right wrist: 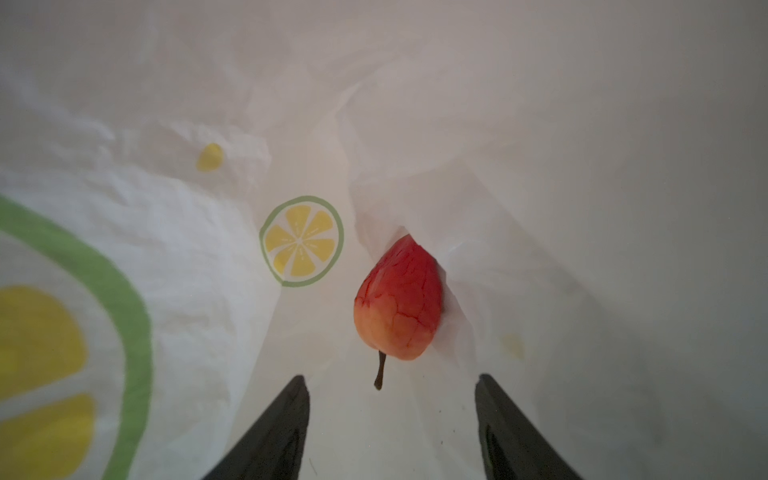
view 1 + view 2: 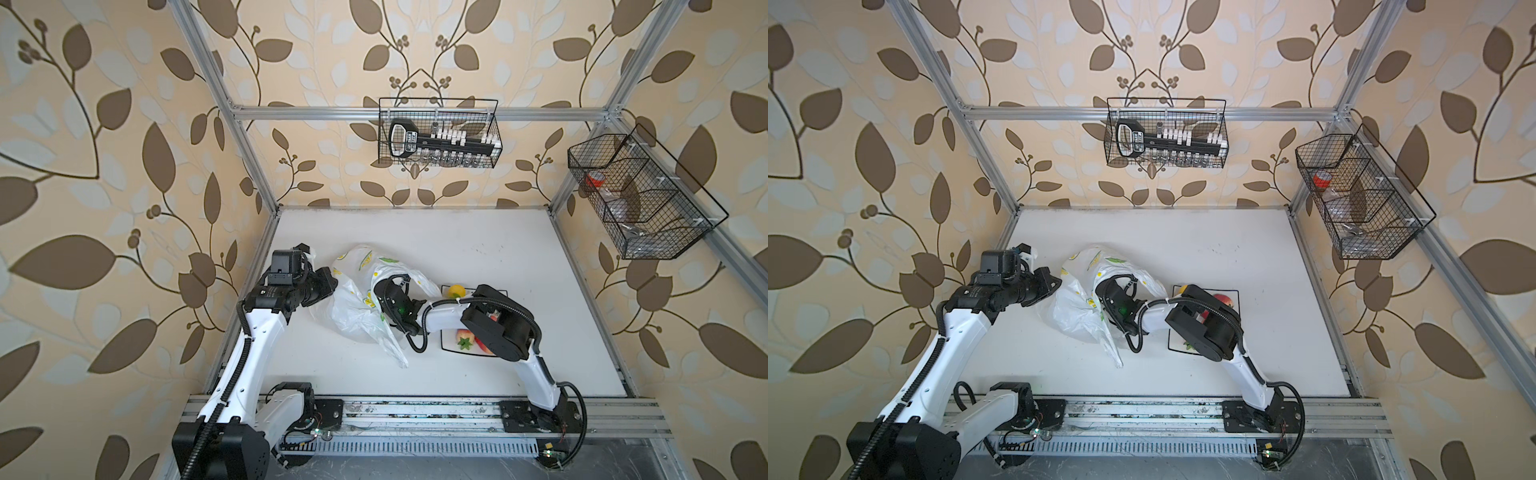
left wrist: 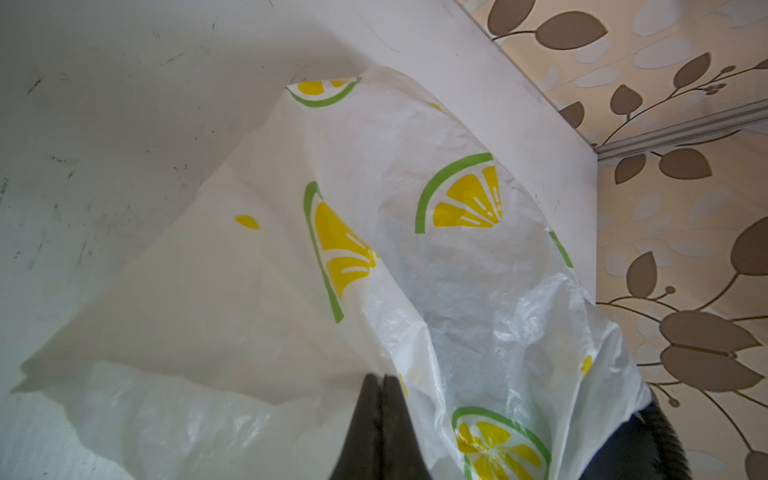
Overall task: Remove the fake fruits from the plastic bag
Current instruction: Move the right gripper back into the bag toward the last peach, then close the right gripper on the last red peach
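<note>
The plastic bag (image 2: 357, 307) (image 2: 1077, 309) lies crumpled left of the table's middle, white with lemon-slice prints. My left gripper (image 3: 383, 377) (image 2: 332, 284) is shut, pinching the bag's film (image 3: 374, 249) at its left edge. My right gripper (image 1: 390, 378) is inside the bag with its jaws open and nothing between them; in both top views its fingers are hidden by the film. Just ahead of it a red-pink stemmed apple (image 1: 399, 299) lies on the bag's floor (image 1: 174, 216), stem toward the fingers. A yellow lemon (image 2: 456, 290), a strawberry (image 2: 464, 343) and an apple (image 2: 1223, 299) lie outside the bag.
Those fruits rest on a square white black-rimmed plate (image 2: 445, 348) (image 2: 1172, 345), partly under my right arm. Wire baskets hang on the back wall (image 2: 438, 137) and the right wall (image 2: 640, 199). A metal rail (image 2: 415, 415) runs along the table's front.
</note>
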{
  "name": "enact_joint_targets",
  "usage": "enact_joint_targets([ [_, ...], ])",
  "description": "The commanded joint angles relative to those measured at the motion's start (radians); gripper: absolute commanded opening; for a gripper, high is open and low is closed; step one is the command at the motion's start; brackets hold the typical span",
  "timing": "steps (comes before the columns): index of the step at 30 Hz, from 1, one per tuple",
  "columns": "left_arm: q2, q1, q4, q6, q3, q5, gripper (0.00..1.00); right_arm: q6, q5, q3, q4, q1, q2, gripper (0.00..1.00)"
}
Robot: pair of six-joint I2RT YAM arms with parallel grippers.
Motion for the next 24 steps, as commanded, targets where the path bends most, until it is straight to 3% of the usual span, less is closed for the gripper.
enact_joint_targets([
  [1,-0.001,0.01,-0.015,0.026,0.012,0.05,0.0,0.082,-0.049,0.079,-0.027,-0.003,0.06,0.66],
  [7,0.015,-0.051,-0.03,0.04,0.058,0.076,0.0,0.098,-0.09,0.196,-0.085,-0.011,0.153,0.69],
  [17,0.024,-0.278,-0.091,0.053,0.215,0.073,0.0,0.078,-0.107,0.349,-0.181,-0.04,0.243,0.71],
  [19,0.029,-0.294,-0.096,0.052,0.232,0.083,0.0,0.077,-0.106,0.364,-0.187,-0.04,0.253,0.66],
  [24,0.026,-0.302,-0.124,0.07,0.251,0.031,0.0,0.064,-0.094,0.321,-0.141,-0.041,0.24,0.42],
])
